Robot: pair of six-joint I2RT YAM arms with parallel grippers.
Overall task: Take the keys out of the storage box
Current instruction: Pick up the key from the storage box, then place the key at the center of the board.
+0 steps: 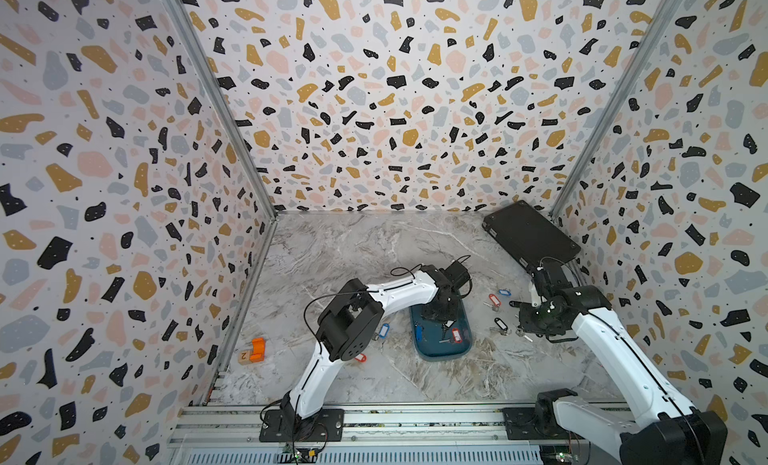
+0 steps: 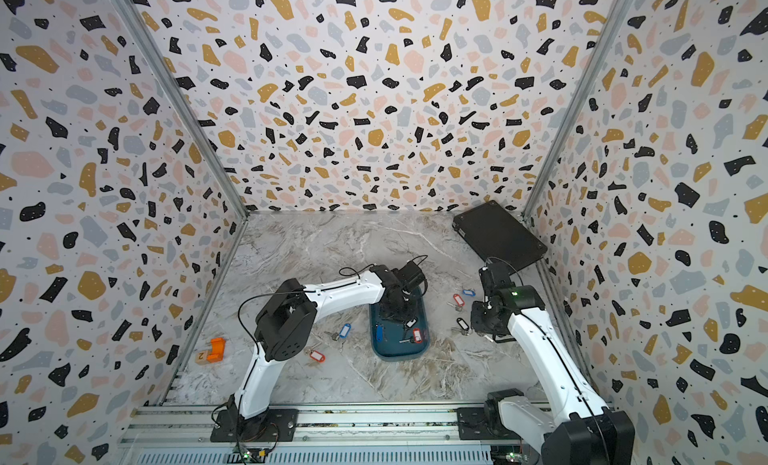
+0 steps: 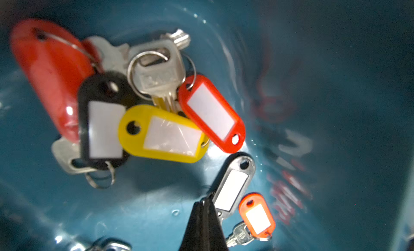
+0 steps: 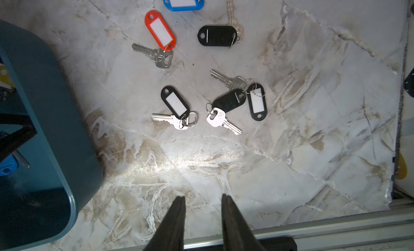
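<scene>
In both top views the storage box (image 1: pixel 438 351) sits at the centre of the marble table (image 1: pixel 332 255). The left gripper (image 1: pixel 441 317) is down inside it, and loose keys (image 1: pixel 500 325) lie scattered just right of it. A blue-tagged key (image 2: pixel 344 331) lies to the box's left, and a black case (image 2: pixel 498 234) occupies the upper-right corner of the table. The left wrist view shows the box floor. A heap of keys with a black tag (image 3: pixel 102 126), a yellow tag (image 3: pixel 163 135) and a red tag (image 3: pixel 211 113) fills the upper left. At bottom centre the left claw's fingers are pressed together, their tips right against a grey tag (image 3: pixel 233 184); whether they pinch it I cannot tell. In the right wrist view the right gripper (image 4: pixel 203 197), at bottom centre, stands with fingers apart and empty over bare marble. Tagged keys lie at upper centre, and the box wall fills the left edge.
</scene>
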